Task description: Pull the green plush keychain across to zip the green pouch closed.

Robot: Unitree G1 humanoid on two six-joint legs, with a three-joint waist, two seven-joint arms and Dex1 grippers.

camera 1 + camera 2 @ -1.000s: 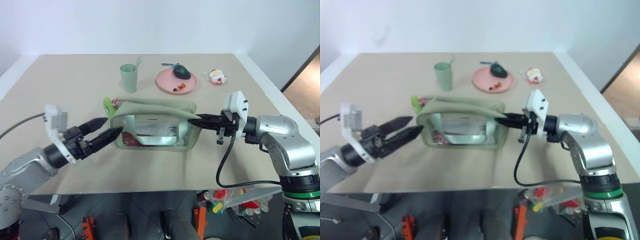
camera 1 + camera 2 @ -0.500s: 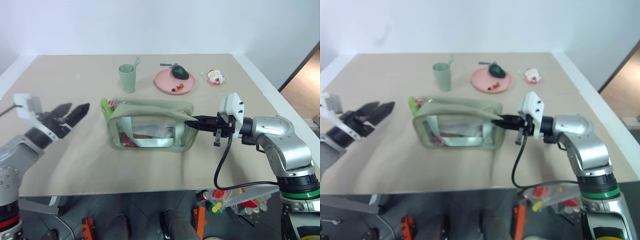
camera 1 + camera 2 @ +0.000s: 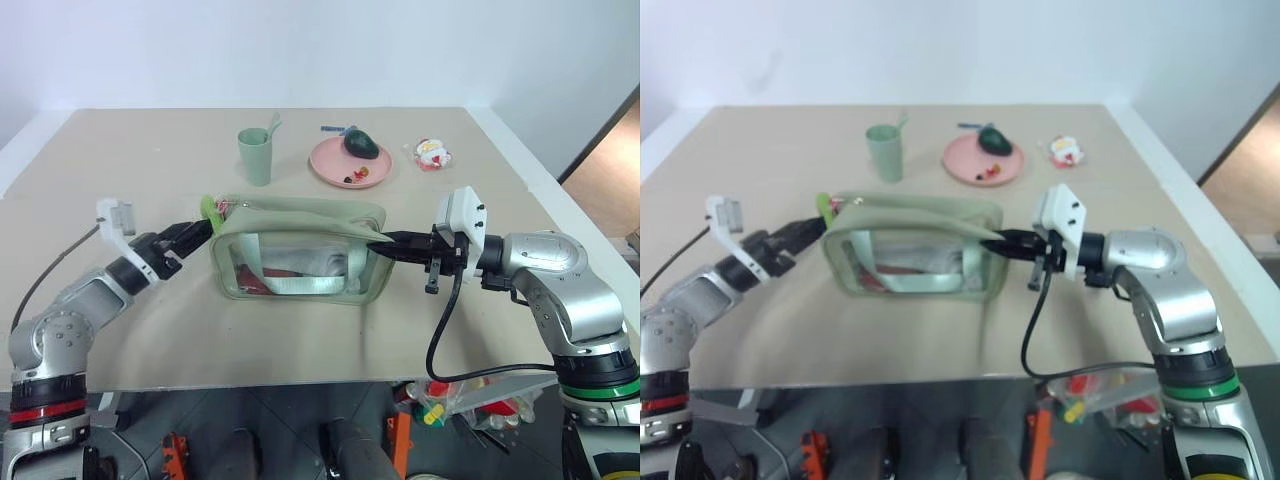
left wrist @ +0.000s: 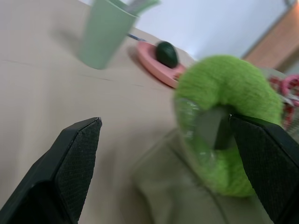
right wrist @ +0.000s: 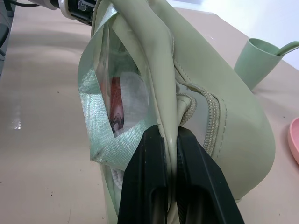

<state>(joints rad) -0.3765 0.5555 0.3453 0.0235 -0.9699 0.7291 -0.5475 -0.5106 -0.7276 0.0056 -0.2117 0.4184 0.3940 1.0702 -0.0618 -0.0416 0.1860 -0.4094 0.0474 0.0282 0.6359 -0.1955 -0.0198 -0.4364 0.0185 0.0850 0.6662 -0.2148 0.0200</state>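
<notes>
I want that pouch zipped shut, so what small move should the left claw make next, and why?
Probably ease forward and close on the green plush keychain. The left claw is open with the ring partly between its fingers, while the right claw pinches the green pouch at its right end.

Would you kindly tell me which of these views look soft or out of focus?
Left wrist view: the green plush keychain and the cup are blurred. Right wrist view: the green pouch is crisp around the right pincer. Right eye view: hazier than the left eye view.
</notes>
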